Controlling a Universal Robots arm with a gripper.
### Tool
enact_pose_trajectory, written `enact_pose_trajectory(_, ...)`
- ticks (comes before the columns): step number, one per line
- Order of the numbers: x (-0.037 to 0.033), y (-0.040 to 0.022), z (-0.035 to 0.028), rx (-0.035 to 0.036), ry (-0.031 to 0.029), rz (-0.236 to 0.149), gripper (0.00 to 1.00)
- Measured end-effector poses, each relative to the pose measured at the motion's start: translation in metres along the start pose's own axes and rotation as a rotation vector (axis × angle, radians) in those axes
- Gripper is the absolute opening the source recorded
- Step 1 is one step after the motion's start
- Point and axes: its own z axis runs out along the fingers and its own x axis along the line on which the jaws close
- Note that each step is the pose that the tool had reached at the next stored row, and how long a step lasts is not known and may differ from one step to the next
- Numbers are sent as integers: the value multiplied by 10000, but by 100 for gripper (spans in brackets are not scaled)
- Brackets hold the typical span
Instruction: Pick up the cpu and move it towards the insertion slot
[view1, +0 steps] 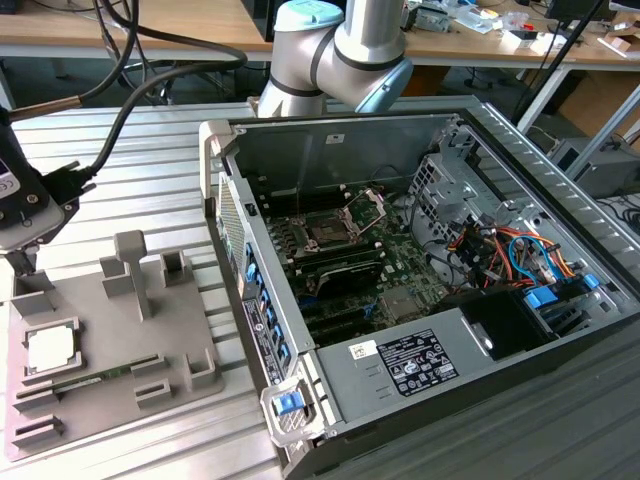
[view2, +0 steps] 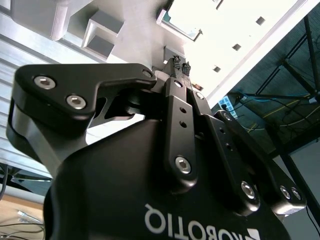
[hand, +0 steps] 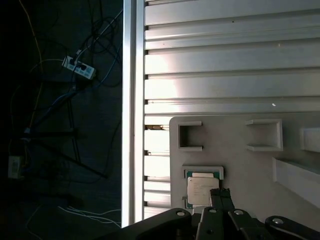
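The cpu (view1: 50, 348) is a flat silvery square lying in a recess at the exterior view's left end of a grey tray (view1: 110, 330). My gripper (view1: 20, 264) hangs just above and behind it, apart from it. In the first wrist view the cpu (hand: 202, 190) lies in its recess with my gripper (hand: 220, 192) over its edge. In the second wrist view the fingertips (view2: 177, 62) stand close together with nothing between them. The insertion slot (view1: 330, 232) sits on the green board inside the open computer case, its metal load plate tilted up.
The open computer case (view1: 400, 355) fills the exterior view's right, with walls around the board and bundled cables inside. A thin green memory stick (view1: 95, 377) lies in the tray, and several grey posts (view1: 130, 265) rise from it. The arm (view1: 340, 45) stands behind the case.
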Motion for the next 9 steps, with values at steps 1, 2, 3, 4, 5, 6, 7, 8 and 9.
enact_pose_trajectory(1, 0, 0, 1, 0, 0, 0, 11)
enact_pose_trajectory(2, 0, 0, 3, 0, 0, 0, 11)
enact_pose_trajectory(3, 0, 0, 5, 0, -1, 0, 11)
enact_pose_trajectory(4, 0, 0, 6, 0, -1, 0, 11)
enact_pose_trajectory(5, 0, 0, 8, 0, 0, 0, 11)
enact_pose_trajectory(6, 0, 0, 9, 0, 0, 0, 11)
enact_pose_trajectory(7, 0, 0, 11, 0, 0, 0, 11)
enact_pose_trajectory(8, 0, -1, 13, 0, 0, 0, 11)
enact_pose_trajectory(9, 0, -1, 14, 0, 0, 0, 11)
